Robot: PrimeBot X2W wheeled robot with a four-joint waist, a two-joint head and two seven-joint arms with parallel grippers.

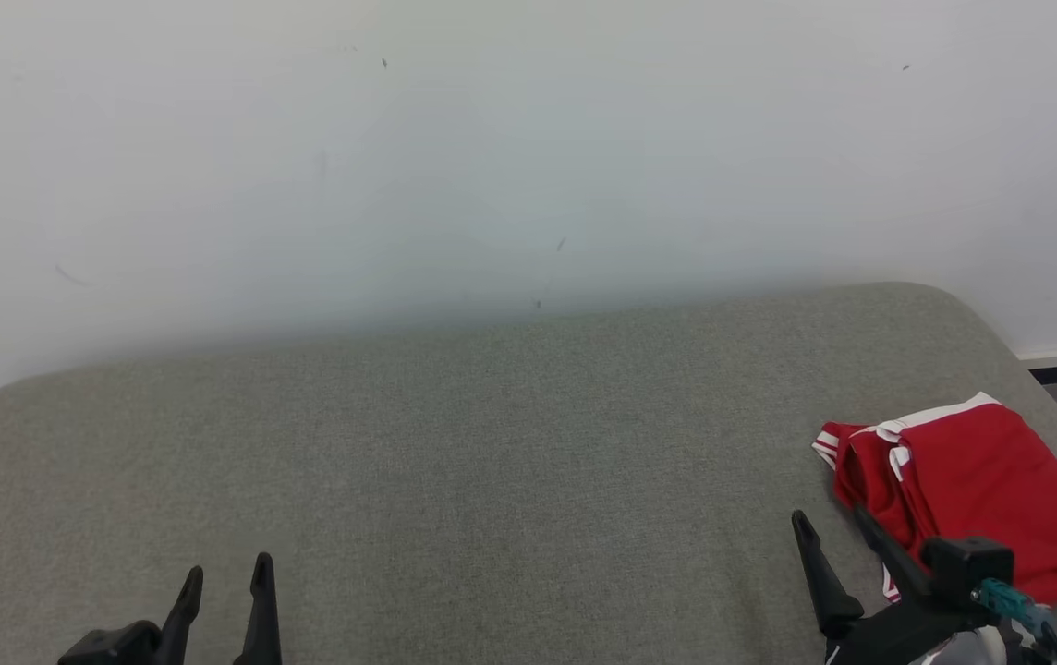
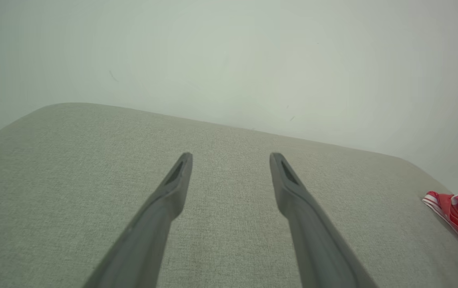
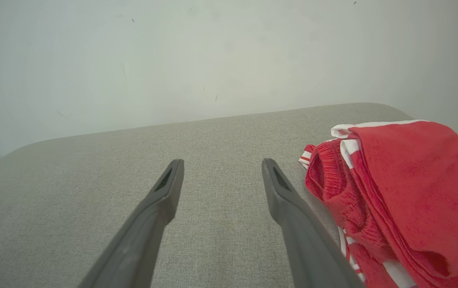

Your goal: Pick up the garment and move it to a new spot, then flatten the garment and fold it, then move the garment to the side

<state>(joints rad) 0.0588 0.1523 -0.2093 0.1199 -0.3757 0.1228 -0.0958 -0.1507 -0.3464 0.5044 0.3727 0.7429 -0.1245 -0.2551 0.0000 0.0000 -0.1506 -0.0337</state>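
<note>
A pale wall [image 1: 528, 139] fills the upper half of the head view. Below it spreads a grey upholstered surface [image 1: 492, 443] with rounded corners. The garment [image 1: 981, 480] – red with white stripes, folded into a compact bundle – lies at four o'clock, close to the surface's right edge. The right gripper [image 1: 831, 517] sits at five o'clock just beside the bundle, jaws spread wide and holding nothing. The left gripper [image 1: 224, 577] rests at seven o'clock, well apart from the garment – fingers likewise parted and empty.
</note>
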